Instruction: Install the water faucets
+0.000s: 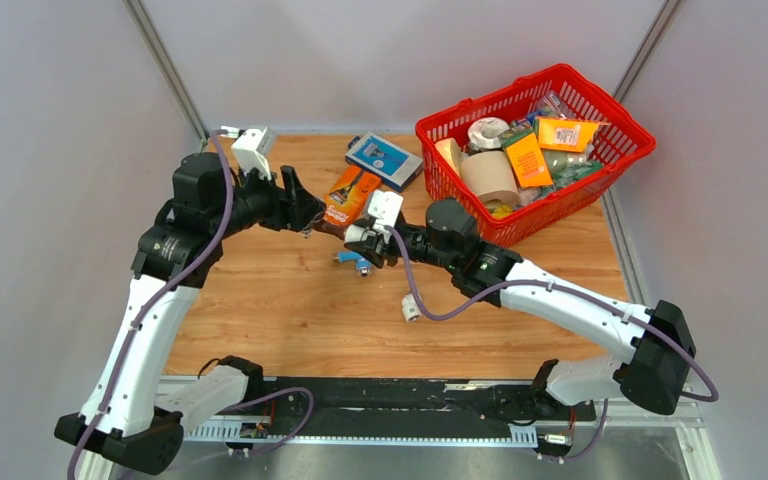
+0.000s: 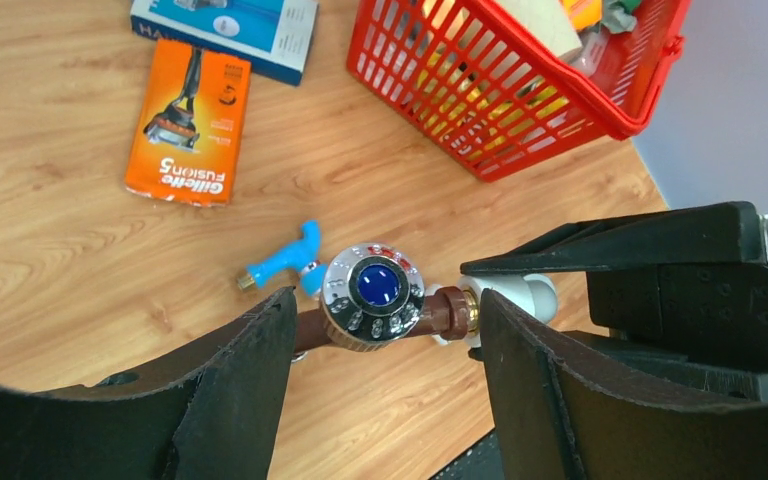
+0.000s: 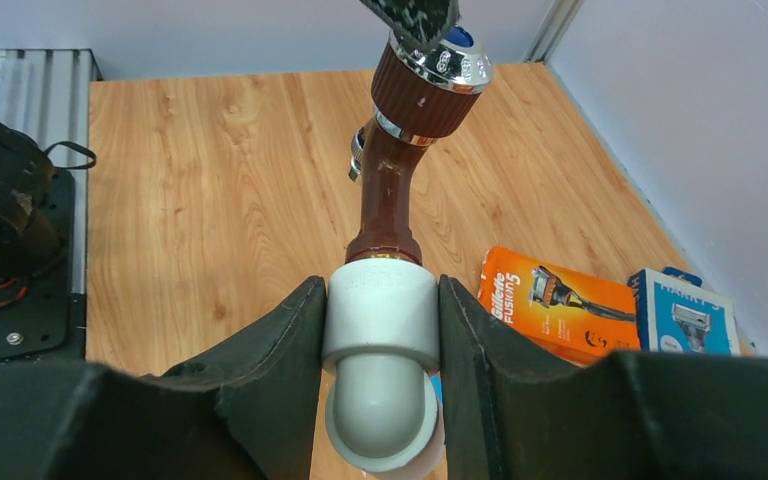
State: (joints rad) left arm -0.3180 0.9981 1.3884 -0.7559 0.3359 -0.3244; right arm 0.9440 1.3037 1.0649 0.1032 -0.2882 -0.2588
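The right pincer (image 3: 381,322) is clamped on a white elbow (image 3: 380,400). The brown faucet (image 3: 392,170) stands out of the elbow's mouth, held above the middle of the table (image 1: 290,320). The left pincer (image 2: 385,335) straddles that faucet, one finger by the spout and one by the collar, with the chrome knob facing its camera. Whether it presses or only brackets the faucet cannot be told. The likely trouble is in the thread: if the faucet sits askew to the elbow, turning could cross-thread it. The smooth elbow could also twist or slip between the right fingers under torque. A grip on the knob alone would probably spin the valve rather than the body. The blue faucet (image 1: 353,262) lies on the table just near of the two pincers, not installed, and a second elbow (image 1: 412,310) lies nearer and to its right. The red basket (image 1: 560,210) at far right is heaped with a brown tape roll (image 1: 490,176), orange packets and other goods too jumbled to name.
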